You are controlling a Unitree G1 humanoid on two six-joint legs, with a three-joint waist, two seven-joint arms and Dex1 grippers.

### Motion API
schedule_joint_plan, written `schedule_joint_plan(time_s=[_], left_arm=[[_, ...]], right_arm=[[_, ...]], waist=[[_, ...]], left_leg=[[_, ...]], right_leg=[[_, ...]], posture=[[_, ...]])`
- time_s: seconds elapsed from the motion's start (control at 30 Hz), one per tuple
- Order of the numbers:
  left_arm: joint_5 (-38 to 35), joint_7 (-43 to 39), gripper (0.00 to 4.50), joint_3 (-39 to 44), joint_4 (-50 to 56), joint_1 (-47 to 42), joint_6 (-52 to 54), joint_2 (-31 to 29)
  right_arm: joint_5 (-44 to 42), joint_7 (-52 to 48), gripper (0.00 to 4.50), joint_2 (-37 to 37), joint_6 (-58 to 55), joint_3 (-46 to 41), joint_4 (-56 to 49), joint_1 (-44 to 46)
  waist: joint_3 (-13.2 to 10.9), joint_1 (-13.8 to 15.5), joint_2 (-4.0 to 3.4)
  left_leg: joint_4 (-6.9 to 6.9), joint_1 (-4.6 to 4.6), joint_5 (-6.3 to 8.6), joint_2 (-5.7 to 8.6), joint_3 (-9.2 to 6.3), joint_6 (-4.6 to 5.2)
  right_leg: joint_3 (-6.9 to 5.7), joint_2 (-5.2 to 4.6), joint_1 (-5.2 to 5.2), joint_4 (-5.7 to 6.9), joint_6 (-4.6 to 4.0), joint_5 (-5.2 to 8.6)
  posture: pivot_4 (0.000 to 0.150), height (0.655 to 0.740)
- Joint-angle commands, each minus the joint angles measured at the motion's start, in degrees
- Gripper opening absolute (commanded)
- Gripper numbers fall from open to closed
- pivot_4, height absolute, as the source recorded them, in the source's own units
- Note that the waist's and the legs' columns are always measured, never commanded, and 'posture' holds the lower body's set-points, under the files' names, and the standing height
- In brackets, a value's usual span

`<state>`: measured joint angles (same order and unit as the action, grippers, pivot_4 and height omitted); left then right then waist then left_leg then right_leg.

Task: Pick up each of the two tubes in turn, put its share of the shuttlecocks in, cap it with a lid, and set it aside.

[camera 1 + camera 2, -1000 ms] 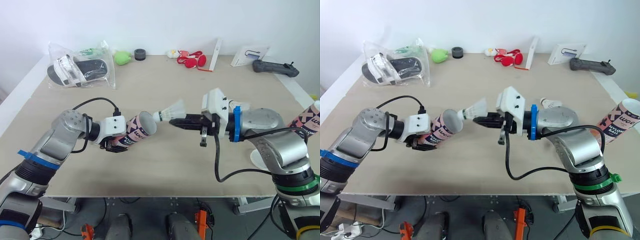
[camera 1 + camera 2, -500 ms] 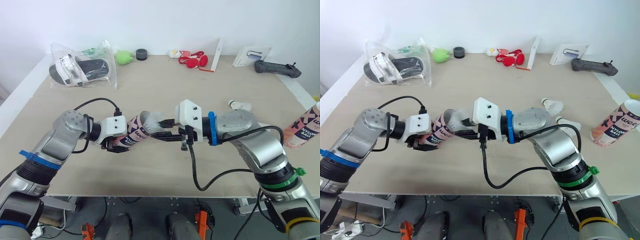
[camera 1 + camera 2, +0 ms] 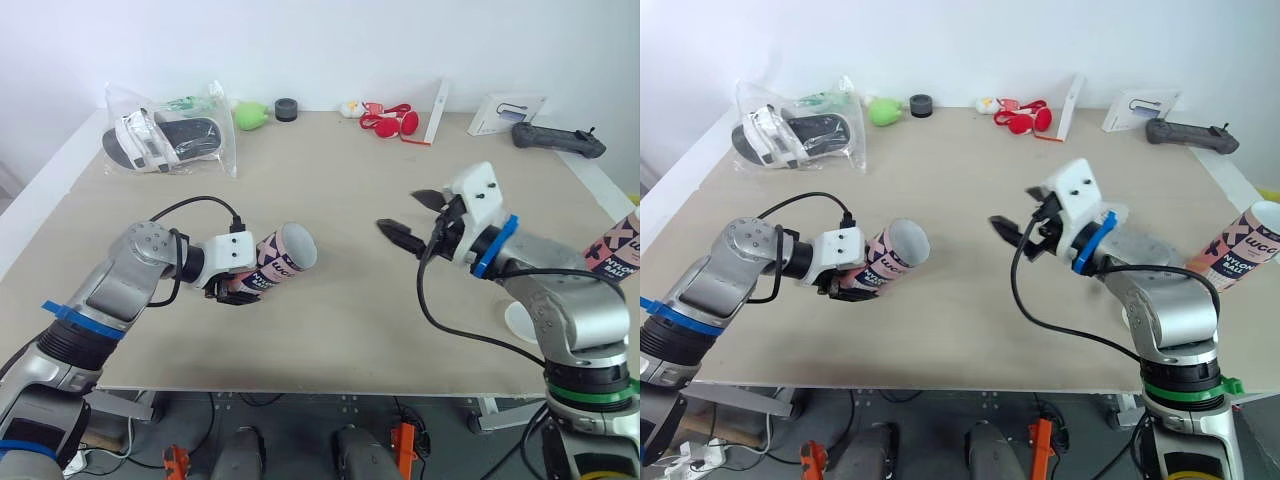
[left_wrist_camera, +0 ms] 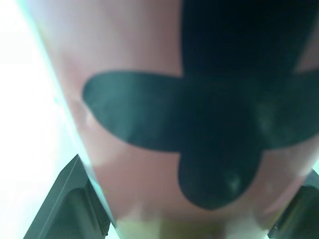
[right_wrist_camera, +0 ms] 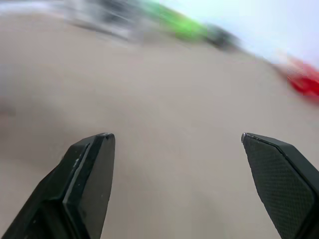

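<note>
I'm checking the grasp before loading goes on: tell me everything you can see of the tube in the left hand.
The tube is a pink cylinder, cardboard by its look, printed with black shapes and white lettering. Its round mouth is open, with no lid on it, pale inside, and points toward the robot's right, well raised. It is held clearly tilted over the tan table, with the left hand clamped around its rear half.

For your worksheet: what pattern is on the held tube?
The tube is pink with dark cross marks; left wrist view.
</note>
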<state>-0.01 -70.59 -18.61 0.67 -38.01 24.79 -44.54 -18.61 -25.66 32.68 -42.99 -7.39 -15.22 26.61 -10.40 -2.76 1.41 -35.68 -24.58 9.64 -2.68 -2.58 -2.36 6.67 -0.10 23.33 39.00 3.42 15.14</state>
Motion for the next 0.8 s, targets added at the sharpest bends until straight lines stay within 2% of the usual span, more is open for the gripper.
schedule_joint_plan(time_s=[0.03,0.2,0.33,0.57,0.67,0.8], left_arm=[[0.13,-0.38,3.07,-0.85,0.0,0.65,-0.15,0.5],[0.09,-0.23,3.07,-0.78,0.32,0.98,0.11,0.73],[-0.14,0.18,3.07,-0.21,1.08,1.6,0.86,0.63],[-0.21,0.2,3.07,-0.37,1.64,2.64,1.1,1.4],[-0.11,0.17,3.07,-0.68,1.16,2.45,0.87,2.11],[0.26,0.08,3.07,-1.34,-0.19,1.43,0.11,3.41]], right_arm=[[4.75,10.34,4.35,-3.1,2.62,-5.07,4.87,-0.78],[7.51,15.6,4.35,-5.01,8.23,-8.39,9.85,-2.35],[3.53,12.64,4.35,-3.34,6.48,-12.34,2.57,-5.13],[-3.86,4.81,4.35,1.41,2.8,-21.82,-10.31,-19.38],[-4.42,4.24,4.35,2.91,1.19,-24.46,-11.47,-23.87],[-3.49,5.76,4.35,2.99,0.72,-24.28,-8.45,-24.19]], waist=[[0.01,0.0,-0.01],[0.01,0.06,-0.03],[0.03,0.04,-0.08],[0.05,0.13,-0.1],[0.06,0.13,-0.12],[0.08,0.09,-0.15]], left_leg=[[0.0,0.0,0.0,0.0,0.01,0.0],[0.02,-0.02,0.0,0.06,0.03,0.0],[0.02,0.0,0.0,0.06,0.02,0.0],[0.07,0.0,0.01,0.08,0.0,0.0],[0.06,0.06,0.01,0.08,0.01,0.0],[0.02,0.18,0.0,0.09,0.07,0.0]], right_leg=[[0.01,0.0,0.0,0.0,0.0,0.0],[0.03,-0.06,0.0,0.0,0.05,0.02],[0.03,-0.05,-0.01,0.0,0.05,0.02],[0.0,-0.1,-0.08,-0.02,0.09,0.15],[0.0,-0.1,-0.11,-0.02,0.08,0.13],[0.07,-0.11,-0.18,-0.02,-0.03,0.11]], posture=[[0.15,0.74],[0.15,0.74],[0.15,0.74],[0.15,0.74],[0.15,0.74],[0.15,0.74]])
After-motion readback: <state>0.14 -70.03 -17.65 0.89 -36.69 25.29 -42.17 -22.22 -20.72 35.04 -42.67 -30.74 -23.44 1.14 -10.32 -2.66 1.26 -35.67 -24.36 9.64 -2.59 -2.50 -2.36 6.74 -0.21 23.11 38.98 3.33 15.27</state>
